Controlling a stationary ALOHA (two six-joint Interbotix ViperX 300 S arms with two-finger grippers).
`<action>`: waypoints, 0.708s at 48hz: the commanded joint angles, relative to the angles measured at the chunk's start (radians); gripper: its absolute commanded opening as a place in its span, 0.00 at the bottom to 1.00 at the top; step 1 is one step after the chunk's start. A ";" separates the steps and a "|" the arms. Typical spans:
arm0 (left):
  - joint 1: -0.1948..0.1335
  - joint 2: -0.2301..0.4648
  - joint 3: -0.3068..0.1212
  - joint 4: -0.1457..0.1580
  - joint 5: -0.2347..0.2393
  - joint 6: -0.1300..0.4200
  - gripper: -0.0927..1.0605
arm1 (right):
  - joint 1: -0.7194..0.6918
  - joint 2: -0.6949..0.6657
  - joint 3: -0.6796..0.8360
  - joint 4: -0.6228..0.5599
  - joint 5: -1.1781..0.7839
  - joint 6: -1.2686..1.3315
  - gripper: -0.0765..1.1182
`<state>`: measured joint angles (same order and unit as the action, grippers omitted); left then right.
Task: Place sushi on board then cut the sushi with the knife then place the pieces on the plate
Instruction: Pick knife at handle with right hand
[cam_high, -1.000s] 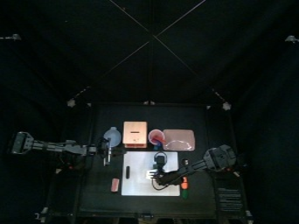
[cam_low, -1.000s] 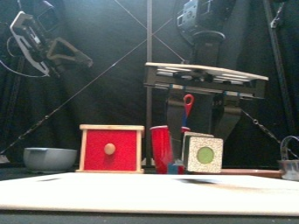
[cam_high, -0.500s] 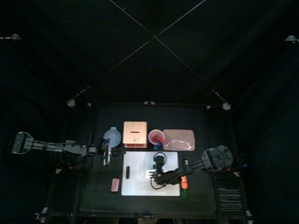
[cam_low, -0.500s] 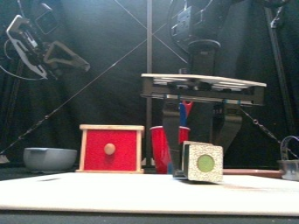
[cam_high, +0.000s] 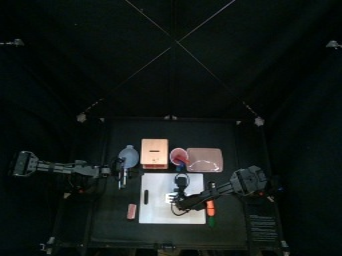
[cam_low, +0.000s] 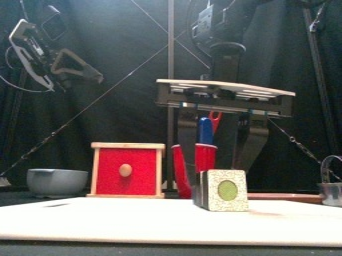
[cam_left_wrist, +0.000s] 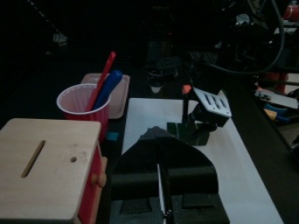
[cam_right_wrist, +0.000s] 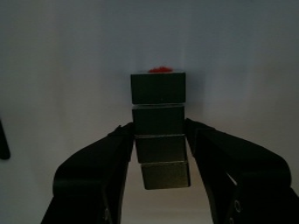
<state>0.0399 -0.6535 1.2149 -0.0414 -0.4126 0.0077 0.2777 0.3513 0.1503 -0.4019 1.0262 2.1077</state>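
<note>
The sushi roll (cam_right_wrist: 158, 92), a row of dark green blocks, lies on the white cutting board (cam_high: 160, 190). In the front view the sushi roll (cam_low: 223, 190) shows a pale end with a green centre. My right gripper (cam_right_wrist: 160, 129) is shut on its sides, its cross-plate above the roll. A red cup (cam_high: 178, 156) behind the board holds a blue and a red knife; the cup (cam_low: 185, 170) stands behind the roll. The pink tray (cam_high: 205, 158) lies right of the cup. My left gripper (cam_left_wrist: 163, 188) hangs shut over the table's left side, holding nothing.
A wooden box (cam_low: 127, 170) with a red drawer front and a blue-grey bowl (cam_low: 56, 181) stand at the back left. A small red piece (cam_high: 132, 210) lies left of the board. A small clear cup sits at the far right.
My right gripper has come down with the sushi roll and set it on the board, drifting a little to the left. The left arm has stayed put.
</note>
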 joint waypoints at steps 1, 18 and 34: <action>0.003 0.000 -0.012 0.003 -0.005 0.000 0.06 | 0.002 -0.098 0.006 -0.014 0.023 -0.002 0.77; 0.005 0.000 -0.012 0.000 -0.003 -0.002 0.06 | 0.038 -0.293 0.103 -0.049 0.086 -0.101 0.76; 0.005 0.000 -0.012 -0.008 -0.003 -0.003 0.06 | -0.058 -0.445 0.095 -0.002 0.115 -0.683 0.76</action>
<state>0.0430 -0.6535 1.2149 -0.0430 -0.4126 0.0061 0.2654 -0.0261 0.2623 -0.4218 1.1290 1.5125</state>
